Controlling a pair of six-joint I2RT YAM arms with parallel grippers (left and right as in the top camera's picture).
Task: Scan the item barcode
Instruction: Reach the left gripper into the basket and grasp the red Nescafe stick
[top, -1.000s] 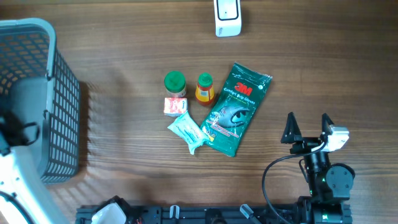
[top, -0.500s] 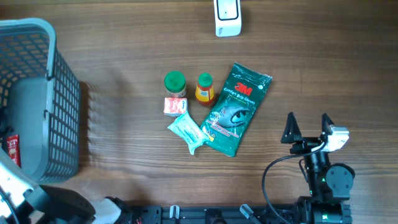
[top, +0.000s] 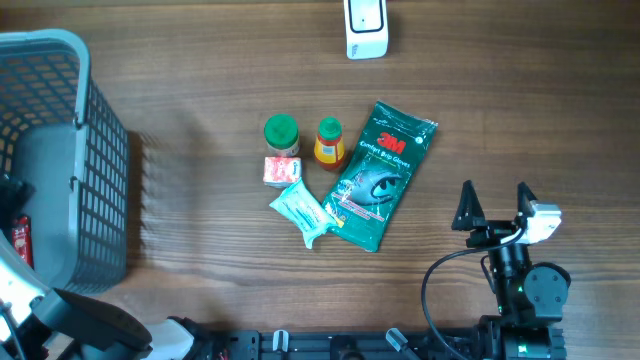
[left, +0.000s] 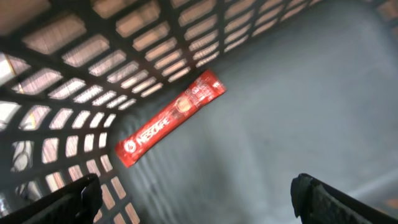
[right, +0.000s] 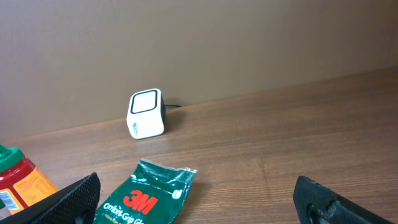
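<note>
The left claw (left: 194, 186) is being held wide open inside the grey mesh basket (top: 100, 170) at the left edge of the desk (top: 200, 80), and nothing is being gripped. Only its two dark fingertips are showing, at the lower corners of the left wrist view. Overhead, its arm is being cut off at the near left corner. A red Nescafé sachet (left: 169, 118) is lying flat on the basket floor close to the mesh wall. From overhead only a sliver of it is being seen.

The right claw (top: 494, 205) is also being held fully open and empty, by the near edge towards the right, well apart from the goods.

At the middle of the desk a green 3M glove packet (top: 378, 175) is lying slantwise, with a pale crumpled sachet (top: 302, 213) touching its lower left side. A green-lidded jar (top: 281, 135) and an orange bottle (top: 329, 142) are standing side by side, and a small red-and-white packet (top: 281, 171) is lying just in front of the jar. Their labels are too small to be read.

The white barcode scanner (top: 366, 27) is standing at the far edge, with its top being cropped in the overhead view.
</note>
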